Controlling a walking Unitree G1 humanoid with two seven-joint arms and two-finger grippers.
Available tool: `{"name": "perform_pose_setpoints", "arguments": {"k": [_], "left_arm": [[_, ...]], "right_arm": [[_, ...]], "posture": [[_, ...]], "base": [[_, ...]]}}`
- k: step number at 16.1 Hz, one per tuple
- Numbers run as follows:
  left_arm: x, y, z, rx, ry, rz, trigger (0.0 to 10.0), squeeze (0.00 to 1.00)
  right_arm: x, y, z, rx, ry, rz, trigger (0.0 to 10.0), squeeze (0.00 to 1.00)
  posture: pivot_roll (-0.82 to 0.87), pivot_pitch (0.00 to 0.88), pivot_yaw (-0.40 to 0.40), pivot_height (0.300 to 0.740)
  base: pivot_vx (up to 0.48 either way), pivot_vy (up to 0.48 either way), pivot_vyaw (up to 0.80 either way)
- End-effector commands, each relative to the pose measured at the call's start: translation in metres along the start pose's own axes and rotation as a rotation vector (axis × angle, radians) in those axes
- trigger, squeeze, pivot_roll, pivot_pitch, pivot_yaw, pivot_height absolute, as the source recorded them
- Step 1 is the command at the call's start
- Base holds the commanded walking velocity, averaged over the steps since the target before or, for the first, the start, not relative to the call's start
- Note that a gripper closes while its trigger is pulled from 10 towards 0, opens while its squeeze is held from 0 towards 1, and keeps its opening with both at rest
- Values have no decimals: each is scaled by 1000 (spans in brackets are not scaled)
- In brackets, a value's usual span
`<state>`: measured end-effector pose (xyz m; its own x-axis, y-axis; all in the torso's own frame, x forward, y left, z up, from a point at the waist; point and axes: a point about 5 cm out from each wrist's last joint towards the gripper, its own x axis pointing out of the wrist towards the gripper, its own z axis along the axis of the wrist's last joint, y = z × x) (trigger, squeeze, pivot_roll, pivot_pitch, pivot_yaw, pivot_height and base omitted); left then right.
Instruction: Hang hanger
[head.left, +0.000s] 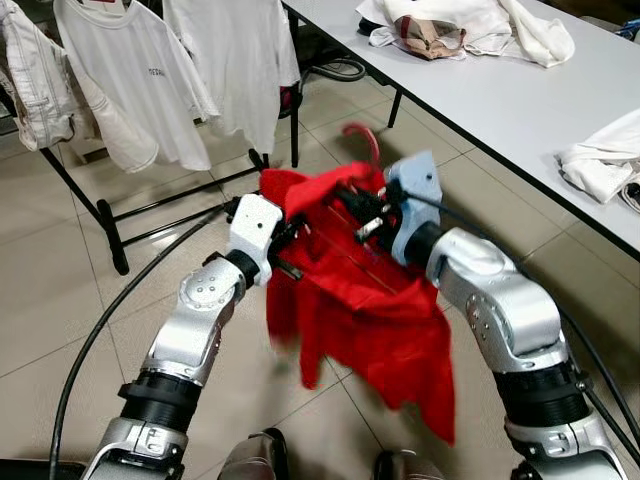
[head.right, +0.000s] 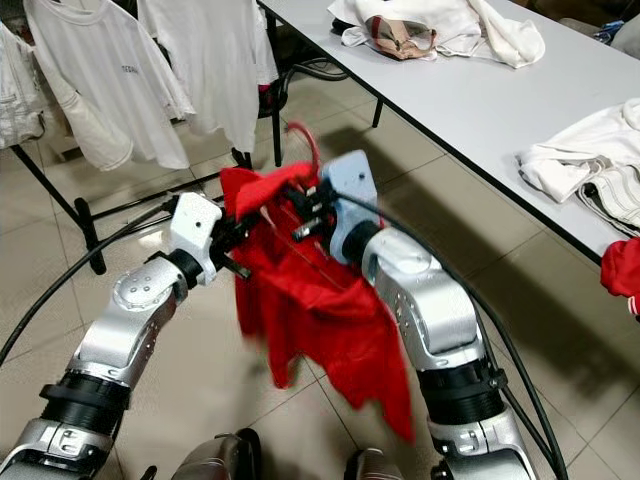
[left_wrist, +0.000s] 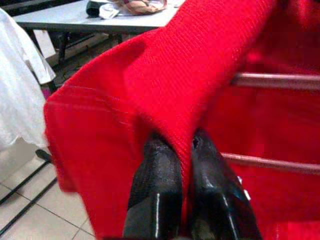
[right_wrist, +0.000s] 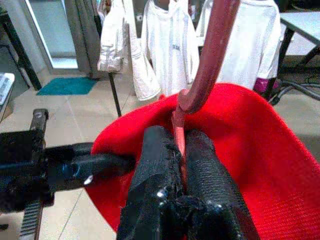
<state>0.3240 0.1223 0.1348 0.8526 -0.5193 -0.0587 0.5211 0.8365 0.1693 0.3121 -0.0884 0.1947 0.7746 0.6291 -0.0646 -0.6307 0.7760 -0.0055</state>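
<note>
A red garment (head.left: 370, 300) hangs on a red hanger whose hook (head.left: 365, 140) sticks up above it, held in front of me over the tiled floor. My left gripper (head.left: 290, 232) is shut on a fold of the red garment (left_wrist: 175, 90) at its left shoulder. My right gripper (head.left: 360, 215) is shut on the red hanger (right_wrist: 200, 85) just below the hook, its fingers (right_wrist: 155, 175) pinching the thin neck. Two hanger bars (left_wrist: 270, 80) show inside the cloth. The clothes rack (head.left: 110, 215) with white shirts (head.left: 140, 80) stands ahead to the left.
A long grey table (head.left: 500, 110) runs along the right, with piles of white clothes (head.left: 470, 25) on it and a red cloth (head.right: 622, 270) past its near edge. A black cable (head.left: 100, 330) curves through the air along my left arm. The rack's feet (head.left: 118, 262) are close ahead.
</note>
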Motion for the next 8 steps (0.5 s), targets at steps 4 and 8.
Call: {"name": "perform_pose_setpoints", "arguments": {"k": [4, 8], "left_arm": [[0, -7, 4, -44, -17, -30, 0, 0], [-9, 7, -2, -53, 22, 75, 10000, 0]], "right_arm": [[-1, 0, 6, -30, -29, 0, 0, 0], [0, -2, 5, -44, -23, -2, 0, 0]], "posture": [[-91, 113, 43, 740], [-93, 103, 43, 740]], "base": [[0, 0, 0], [0, 0, 0]]}}
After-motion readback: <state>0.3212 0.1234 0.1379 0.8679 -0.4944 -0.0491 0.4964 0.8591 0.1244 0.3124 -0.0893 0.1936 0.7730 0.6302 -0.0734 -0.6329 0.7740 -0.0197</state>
